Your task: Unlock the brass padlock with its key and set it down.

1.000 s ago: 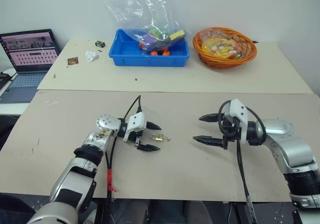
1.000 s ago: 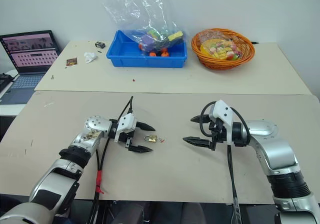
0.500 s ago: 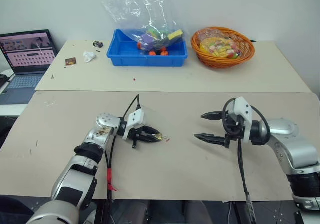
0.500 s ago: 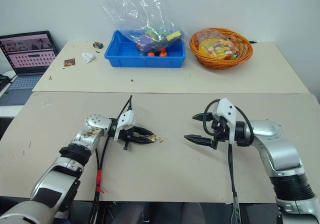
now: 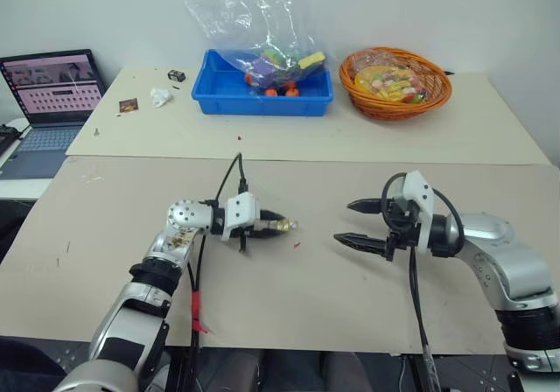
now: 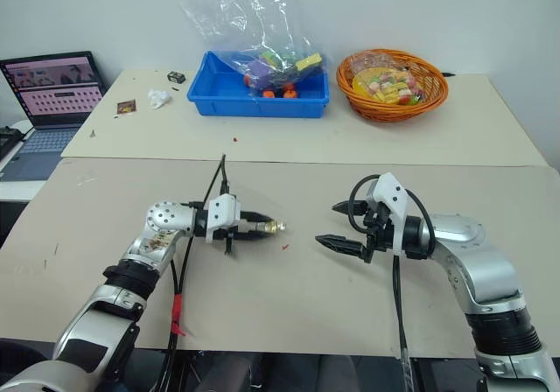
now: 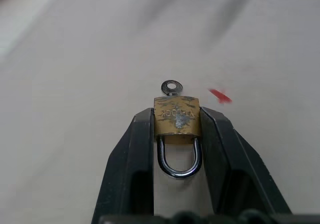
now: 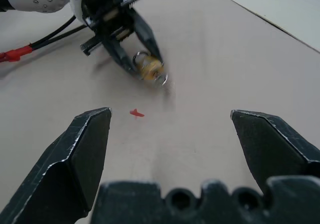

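Right now I've got the brass padlock point(image 7: 177, 115) pinched by its sides in the left gripper point(image 5: 273, 226) just above the counter point(image 5: 289, 296), key point(image 7: 171, 88) end sticking out twd the right gripper point(image 5: 357, 222), which hangs wide open & empty, near.

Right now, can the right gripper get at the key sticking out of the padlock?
Probably yes. The right gripper is open and faces the key, which protrudes from the brass padlock held by the left gripper; bare table lies between.
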Controlling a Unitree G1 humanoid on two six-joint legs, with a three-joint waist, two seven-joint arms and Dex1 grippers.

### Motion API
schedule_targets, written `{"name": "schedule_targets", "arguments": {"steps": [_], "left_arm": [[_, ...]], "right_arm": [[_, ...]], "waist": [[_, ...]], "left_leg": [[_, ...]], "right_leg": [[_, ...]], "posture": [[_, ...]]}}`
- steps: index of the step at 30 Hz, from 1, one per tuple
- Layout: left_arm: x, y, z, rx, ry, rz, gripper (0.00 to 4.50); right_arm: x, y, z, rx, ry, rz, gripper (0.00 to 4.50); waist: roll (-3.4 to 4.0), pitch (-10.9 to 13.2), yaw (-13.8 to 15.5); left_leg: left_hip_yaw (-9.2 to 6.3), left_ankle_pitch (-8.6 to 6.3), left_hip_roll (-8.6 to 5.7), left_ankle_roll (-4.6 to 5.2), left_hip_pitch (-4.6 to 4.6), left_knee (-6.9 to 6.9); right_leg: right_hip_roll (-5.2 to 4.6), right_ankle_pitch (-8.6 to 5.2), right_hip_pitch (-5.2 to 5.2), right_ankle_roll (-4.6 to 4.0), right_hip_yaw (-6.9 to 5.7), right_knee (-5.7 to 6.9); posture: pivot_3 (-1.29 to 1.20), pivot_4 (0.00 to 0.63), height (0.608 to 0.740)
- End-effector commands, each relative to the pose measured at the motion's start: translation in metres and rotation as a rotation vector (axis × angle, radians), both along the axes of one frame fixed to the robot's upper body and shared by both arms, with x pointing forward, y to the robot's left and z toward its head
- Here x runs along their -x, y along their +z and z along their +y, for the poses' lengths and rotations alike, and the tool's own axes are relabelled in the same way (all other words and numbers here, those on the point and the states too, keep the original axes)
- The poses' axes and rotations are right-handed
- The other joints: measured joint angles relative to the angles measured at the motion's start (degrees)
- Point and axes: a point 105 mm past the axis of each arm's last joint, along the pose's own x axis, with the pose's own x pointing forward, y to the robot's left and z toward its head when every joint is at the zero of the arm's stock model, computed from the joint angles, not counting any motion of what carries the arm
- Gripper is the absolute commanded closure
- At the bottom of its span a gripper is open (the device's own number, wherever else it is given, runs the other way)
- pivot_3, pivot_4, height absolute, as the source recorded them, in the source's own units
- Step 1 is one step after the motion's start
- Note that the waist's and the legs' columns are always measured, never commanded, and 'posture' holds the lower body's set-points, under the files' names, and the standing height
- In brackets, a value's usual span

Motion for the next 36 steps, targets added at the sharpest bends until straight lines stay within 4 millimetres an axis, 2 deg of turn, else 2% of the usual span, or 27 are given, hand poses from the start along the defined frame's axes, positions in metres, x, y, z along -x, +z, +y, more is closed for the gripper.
{"name": "schedule_targets", "arguments": {"steps": [1,5,10,15,20,24,29,36], "left_arm": [[0.006,0.035,0.009,-0.038,0.047,-0.411,3.71],[0.027,0.064,0.011,0.044,0.124,-0.640,3.71],[0.050,0.072,0.008,0.067,0.118,-0.765,3.71],[0.050,0.068,0.006,0.067,0.098,-0.732,3.71],[0.056,0.063,0.001,0.087,0.028,-0.678,3.71],[0.058,0.066,-0.004,0.086,-0.019,-0.706,3.71],[0.057,0.068,-0.007,0.065,-0.069,-0.746,3.71],[0.050,0.063,-0.002,0.025,-0.053,-0.761,3.71]], "right_arm": [[-0.001,0.019,-0.004,-0.032,-0.014,-0.020,0.00],[0.002,0.036,0.005,-0.083,-0.008,-0.046,0.00],[0.011,0.056,0.026,-0.219,0.035,0.007,0.00],[0.014,0.064,0.043,-0.228,0.112,0.015,0.00],[0.006,0.050,0.048,-0.112,0.143,-0.045,0.00],[0.005,0.046,0.053,-0.073,0.194,-0.039,0.00],[0.005,0.050,0.056,-0.092,0.254,0.000,0.00],[0.011,0.061,0.056,-0.130,0.300,0.018,0.00]], "waist": [[0.00,0.00,-0.37],[0.02,-0.01,-0.37],[0.02,-0.01,0.00],[0.02,-0.01,0.32],[0.02,-0.01,0.24],[0.02,-0.01,0.11],[0.02,-0.01,-0.14],[0.02,-0.01,-0.32]], "left_leg": [[0.02,0.00,0.00,0.00,0.00,-0.01],[0.16,-0.02,0.00,0.03,0.02,-0.02],[0.17,-0.02,0.02,0.03,0.04,-0.01],[0.20,-0.02,0.01,0.04,0.06,-0.01],[0.24,-0.04,0.00,0.07,0.06,-0.01],[0.26,-0.03,0.01,0.06,0.06,-0.01],[0.26,-0.04,0.01,0.06,0.06,-0.01],[0.26,-0.04,0.01,0.06,0.06,-0.01]], "right_leg": [[0.00,0.00,0.00,0.00,0.03,-0.04],[0.00,0.02,-0.04,-0.01,0.22,-0.01],[0.03,0.03,-0.05,0.00,0.23,0.05],[0.04,0.04,-0.05,0.01,0.24,0.05],[0.04,0.04,-0.07,0.02,0.24,0.02],[0.04,0.04,-0.07,0.02,0.24,0.05],[0.04,0.04,-0.07,0.02,0.25,0.04],[0.04,0.04,-0.08,0.02,0.25,0.04]], "posture": [[0.00,0.150,0.740],[0.00,0.150,0.740],[0.00,0.150,0.740],[0.00,0.150,0.740],[0.00,0.150,0.740],[0.00,0.150,0.740],[0.00,0.150,0.740],[0.00,0.150,0.740]]}}
